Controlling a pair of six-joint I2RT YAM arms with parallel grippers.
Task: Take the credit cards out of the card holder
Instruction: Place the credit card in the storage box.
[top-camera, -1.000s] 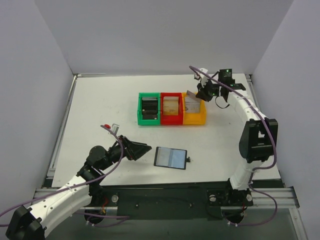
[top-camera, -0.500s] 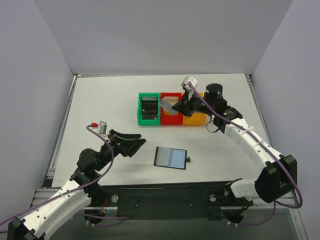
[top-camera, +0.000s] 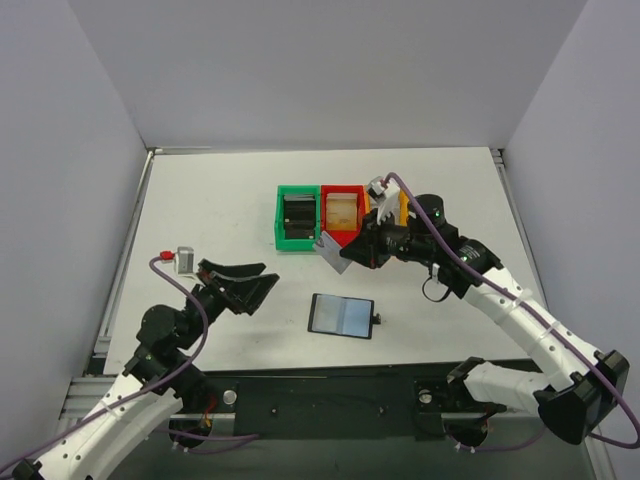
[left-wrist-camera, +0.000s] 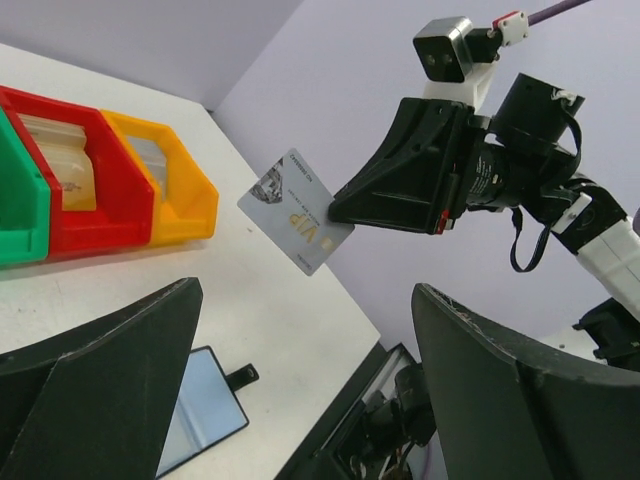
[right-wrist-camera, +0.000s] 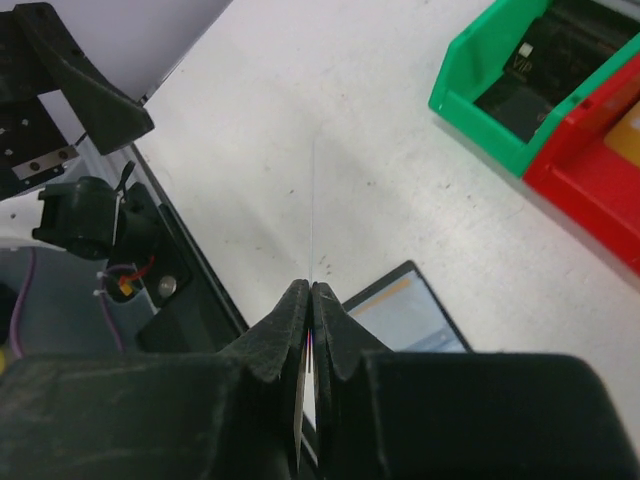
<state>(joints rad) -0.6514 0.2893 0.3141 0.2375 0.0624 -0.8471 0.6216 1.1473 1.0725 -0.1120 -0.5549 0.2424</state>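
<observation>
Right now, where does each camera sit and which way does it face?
Top external: above and behind the bases, looking down on the table; both arms show.
Left wrist: on the left arm, facing the right gripper and its credit card; the left gripper, open, frames the bottom.
Right wrist: looking along its shut fingers at the table, card edge-on.
Shared: all three show the card holder.

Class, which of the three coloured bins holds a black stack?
The green bin, leftmost in the row; the red bin beside it holds a tan stack.
</observation>
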